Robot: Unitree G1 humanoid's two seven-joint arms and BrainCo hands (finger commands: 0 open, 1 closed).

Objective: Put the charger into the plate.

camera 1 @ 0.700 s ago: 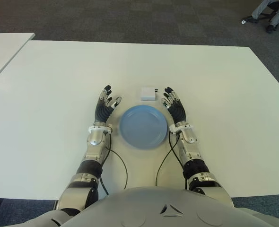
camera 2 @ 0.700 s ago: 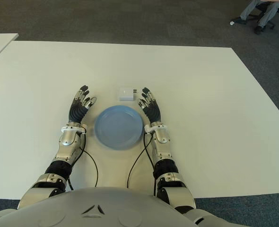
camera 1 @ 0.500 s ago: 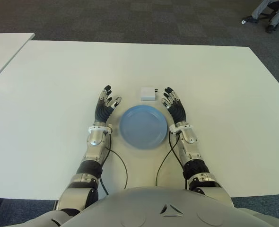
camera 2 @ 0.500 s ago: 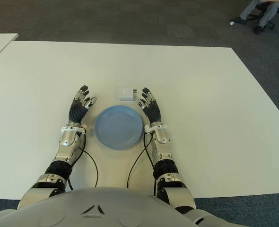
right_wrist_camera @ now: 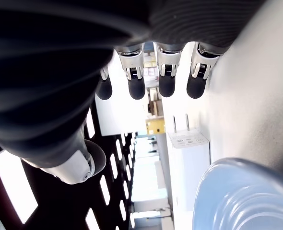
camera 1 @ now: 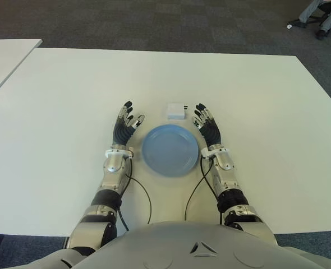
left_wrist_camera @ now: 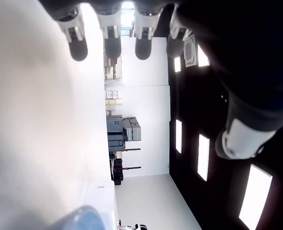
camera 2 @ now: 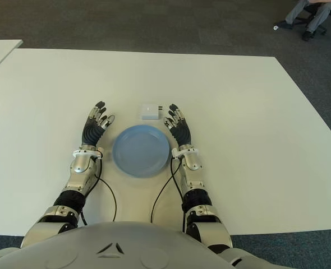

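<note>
The charger [camera 1: 175, 110] is lying flat on the white table [camera 1: 266, 112], at 12 o'clock from the blue plate [camera 1: 170, 150] and just beyond its rim, not touching it. Its two prongs are pointing toward 3 o'clock. The plate is holding nothing.

The right hand [camera 1: 208, 128] is showing at 3 o'clock of the plate, fingers extended and relaxed, grasping nothing; its fingertips are sitting just beside the charger's prong end. The left hand [camera 1: 123, 126] is showing at 9 o'clock of the plate, fingers likewise released and empty.

Probable failure modes:
- The charger is a low, smooth block. Fingers closing from above are likely to slide off or push it away toward 12 o'clock.
- Contact on the prongs rather than the body is likely to rotate it out of the grasp.
- The plate rim is lying close by. A low carry risks the hand striking the rim and shifting or tipping the plate.
- A high release risks the charger bouncing out.
</note>
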